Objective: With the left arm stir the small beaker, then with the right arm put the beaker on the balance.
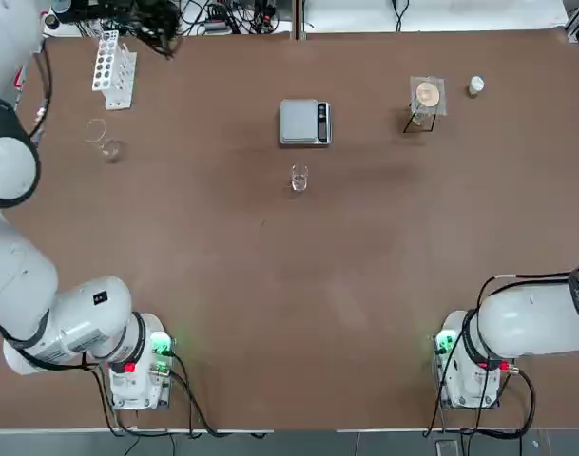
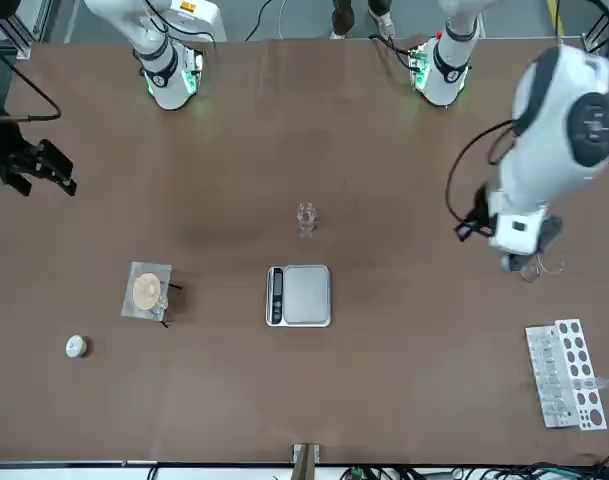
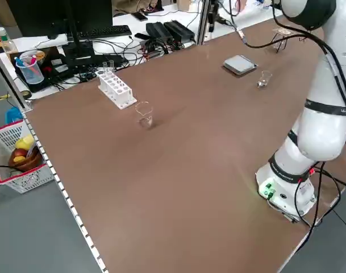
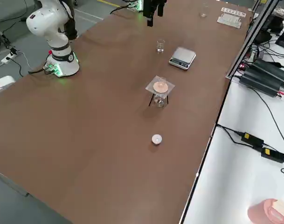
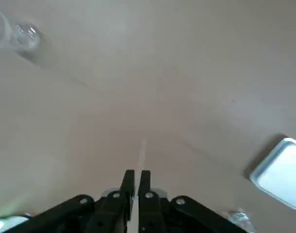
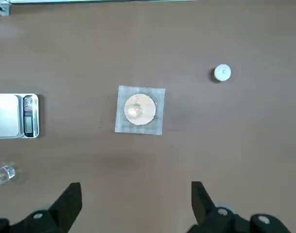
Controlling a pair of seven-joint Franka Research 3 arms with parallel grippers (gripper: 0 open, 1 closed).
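Left gripper (image 5: 136,182) clamped on thin pale stirring rod (image 5: 140,160), near desk's left edge, well apart from tiny clear glass beaker (image 1: 299,178) mid-desk just beside silver-grey square balance (image 1: 304,123). Stirring not begun, placing pending. Right gripper (image 6: 135,204) wide, empty.

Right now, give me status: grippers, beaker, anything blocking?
Left gripper shut on a thin rod, over the table's left side. Right gripper open, idle. Small beaker alone beside the balance. Nothing blocking.

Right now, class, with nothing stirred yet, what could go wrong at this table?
1. The left pincer is shut on a thin rod; the small beaker is tiny, so a stir might tip it.
2. The balance sits just beyond the beaker, so a push could knock them together.
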